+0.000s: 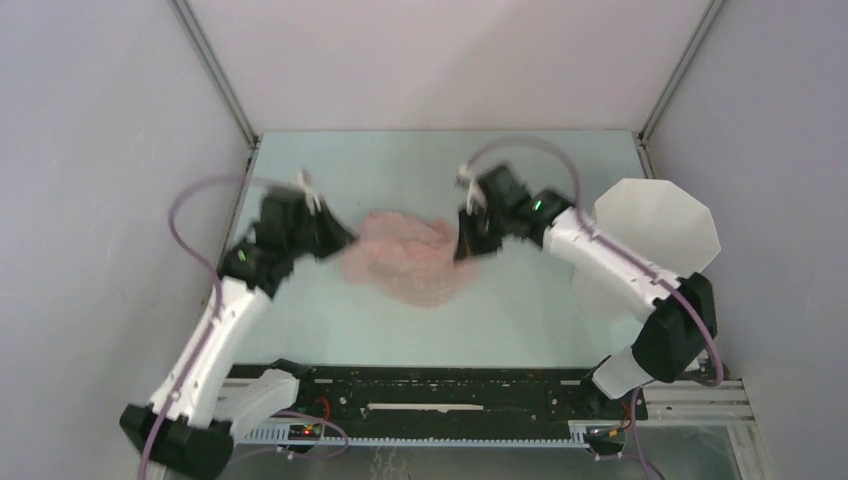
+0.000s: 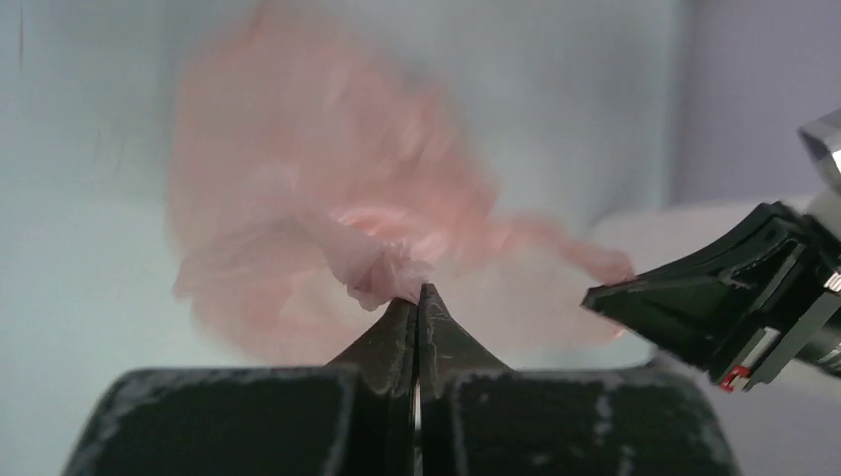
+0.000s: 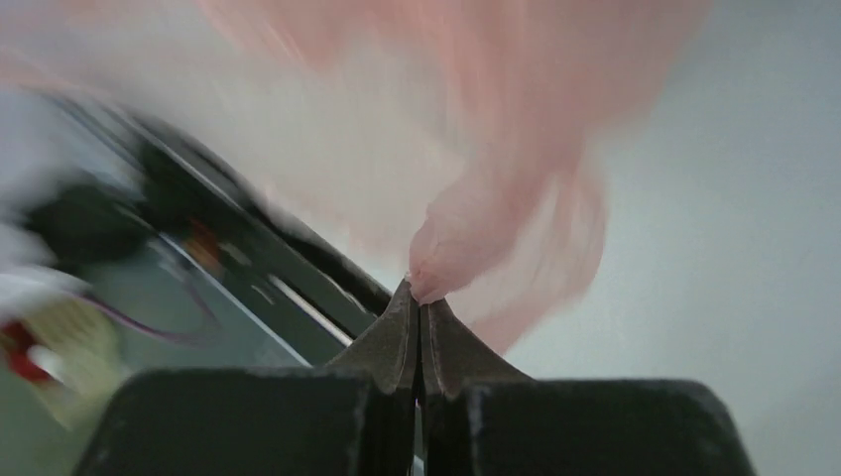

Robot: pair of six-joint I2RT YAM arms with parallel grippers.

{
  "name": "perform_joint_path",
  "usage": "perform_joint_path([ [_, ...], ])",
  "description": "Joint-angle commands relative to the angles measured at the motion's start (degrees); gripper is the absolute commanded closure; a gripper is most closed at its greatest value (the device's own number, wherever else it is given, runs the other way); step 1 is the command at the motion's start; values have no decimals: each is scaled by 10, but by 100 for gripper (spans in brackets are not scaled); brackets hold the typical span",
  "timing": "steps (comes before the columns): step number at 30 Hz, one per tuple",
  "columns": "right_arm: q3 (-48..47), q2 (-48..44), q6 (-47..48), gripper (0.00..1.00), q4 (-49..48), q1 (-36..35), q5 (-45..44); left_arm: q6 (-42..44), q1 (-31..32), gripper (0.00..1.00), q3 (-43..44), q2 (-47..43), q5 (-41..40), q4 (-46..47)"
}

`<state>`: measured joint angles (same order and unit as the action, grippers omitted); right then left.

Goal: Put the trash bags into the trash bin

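The pale-pink trash bag (image 1: 408, 257) hangs crumpled between my two grippers over the middle of the table. My left gripper (image 1: 345, 240) is shut on its left edge; in the left wrist view the film (image 2: 382, 273) is pinched at the tips (image 2: 417, 295). My right gripper (image 1: 463, 240) is shut on its right edge; in the right wrist view the film (image 3: 476, 233) is pinched at the tips (image 3: 417, 295). The translucent white trash bin (image 1: 655, 228) stands at the right, behind my right arm, apart from the bag.
The pale table (image 1: 400, 165) has walls at the back and both sides. A black rail (image 1: 450, 390) with cables runs along the near edge. My right gripper also shows in the left wrist view (image 2: 724, 297).
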<state>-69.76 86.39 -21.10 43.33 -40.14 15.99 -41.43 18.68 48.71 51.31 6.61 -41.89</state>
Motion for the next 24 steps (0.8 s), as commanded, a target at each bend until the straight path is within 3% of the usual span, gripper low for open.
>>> perform_joint_path([
  [1, -397, 28, -48, 100, 35, 92, 65, 60, -37, 100, 446, 158, 50, 14],
  [4, -681, 79, -13, 100, 85, 75, 36, 76, -2, 100, 752, 248, 33, -11],
  [5, -717, 72, 31, 100, 74, 43, -3, 100, 27, 100, 816, 254, 7, -9],
  [6, -691, 46, 88, 100, 34, 4, -58, 135, 63, 100, 839, 247, -24, -3],
  [7, -607, 5, 146, 100, -17, -43, -109, 163, 93, 100, 821, 227, -56, 4],
  [9, -360, -117, 227, 100, -176, -104, -179, 173, 117, 100, 659, 153, -117, 48],
  [11, -140, -188, 196, 100, -275, -102, -203, 121, 110, 100, 404, 73, -193, 66],
  [12, -59, -201, 165, 100, -275, -93, -201, 76, 87, 100, 289, 51, -184, 56],
  [14, 38, -180, 85, 100, -202, -69, -133, 25, 8, 100, 90, 61, -19, 24],
  [15, 65, -152, 46, 100, -153, -60, -90, 27, -2, 100, 0, 66, 37, 38],
  [16, 81, -120, 12, 100, -107, -56, -38, 24, 14, 100, -66, 49, 43, 48],
  [18, 98, -75, -15, 100, -56, -72, 19, 8, 59, 100, -131, -35, 4, 50],
  [21, 76, -90, 5, 100, -67, -84, -13, 3, 62, 100, -98, -131, -61, 46],
  [22, 56, -95, 8, 100, -78, -69, -17, 12, 51, 100, -65, -125, -83, 47],
  [24, -15, -84, 3, 100, -86, -18, -3, 38, 12, 100, 40, -37, -42, 60],
])
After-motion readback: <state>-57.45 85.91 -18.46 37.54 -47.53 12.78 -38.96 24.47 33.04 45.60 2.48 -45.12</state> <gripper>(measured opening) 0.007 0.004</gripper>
